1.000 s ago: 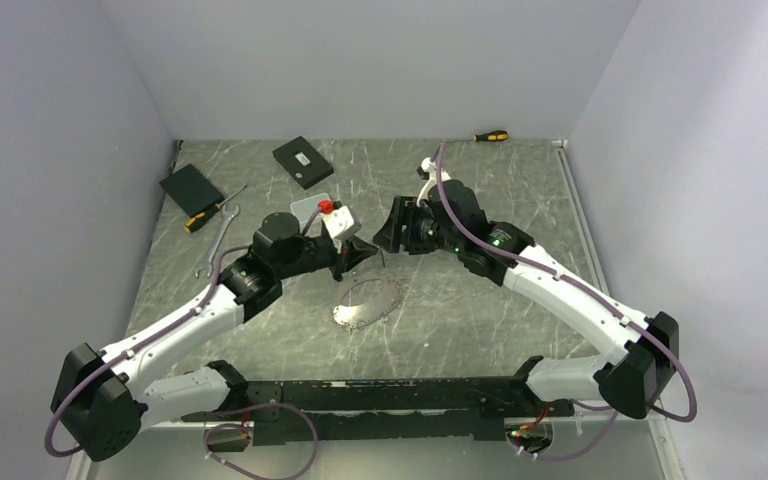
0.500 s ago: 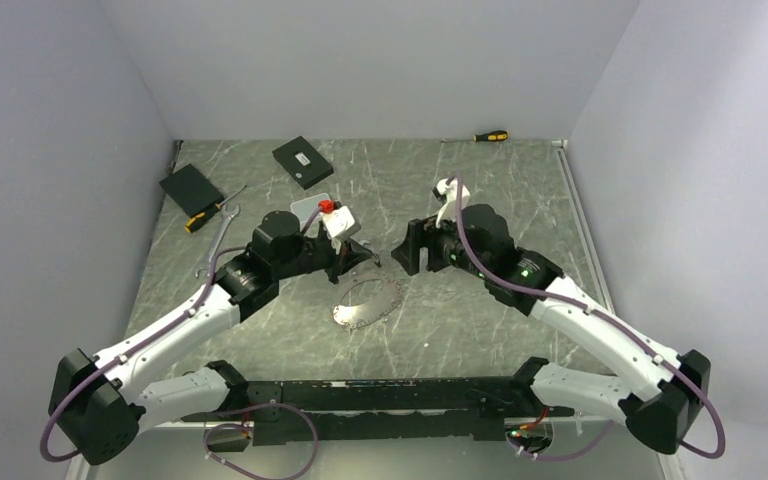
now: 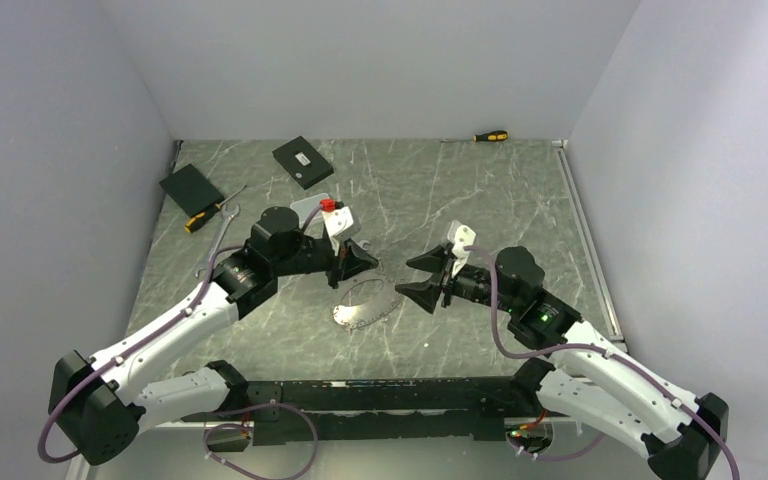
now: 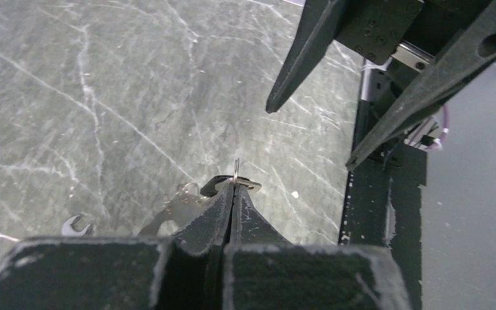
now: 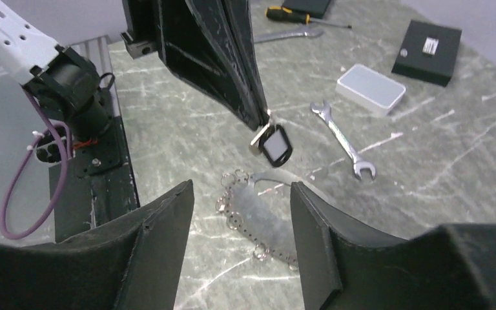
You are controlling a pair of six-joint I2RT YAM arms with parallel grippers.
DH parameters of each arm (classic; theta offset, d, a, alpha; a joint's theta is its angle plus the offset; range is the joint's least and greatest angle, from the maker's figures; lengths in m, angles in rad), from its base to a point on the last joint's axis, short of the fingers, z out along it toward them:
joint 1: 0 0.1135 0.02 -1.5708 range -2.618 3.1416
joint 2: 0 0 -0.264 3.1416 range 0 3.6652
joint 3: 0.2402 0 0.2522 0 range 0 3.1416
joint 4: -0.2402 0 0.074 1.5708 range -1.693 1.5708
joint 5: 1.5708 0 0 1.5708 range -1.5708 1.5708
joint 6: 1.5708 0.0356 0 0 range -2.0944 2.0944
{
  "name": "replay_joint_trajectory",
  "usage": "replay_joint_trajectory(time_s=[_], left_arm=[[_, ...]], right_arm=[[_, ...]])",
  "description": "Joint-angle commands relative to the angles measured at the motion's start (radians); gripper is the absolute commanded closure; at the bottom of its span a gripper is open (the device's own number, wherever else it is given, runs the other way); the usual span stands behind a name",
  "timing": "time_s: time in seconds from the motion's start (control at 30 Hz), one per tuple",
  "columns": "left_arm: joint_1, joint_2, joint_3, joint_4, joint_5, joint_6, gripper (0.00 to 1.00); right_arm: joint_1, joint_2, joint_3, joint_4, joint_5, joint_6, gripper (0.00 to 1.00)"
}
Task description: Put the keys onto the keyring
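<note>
I'm barely pinching the key (image 5: 275, 147) in my left end effector (image 4: 234, 189), and the right end effector (image 3: 403, 277) is released; any bump drops it.

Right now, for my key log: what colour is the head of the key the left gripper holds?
Black. The key shows best in the right wrist view.

key: black-headed key (image 5: 276, 145) is hanging clear of the table (image 3: 480, 190), pinched in the left gripper (image 5: 260, 121).
keyring: silvery chain-like oval keyring (image 3: 367, 303) is lying flat, just beneath the key.
</note>
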Motion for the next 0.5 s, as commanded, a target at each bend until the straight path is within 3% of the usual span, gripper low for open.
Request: replay_joint_trajectory(time_s=[0.0,0.47], left_arm=[[-0.003,0.001,0.062,0.025,0.122,-0.026,1.0],[-0.004,0.017,0.067,0.097,0.238,-0.079,1.0]], right_arm=[[0.002,-0.004,0.009,0.151,-0.059,-0.066,0.43],[0.002,0.05,0.055,0.136,-0.104,-0.141,0.63]])
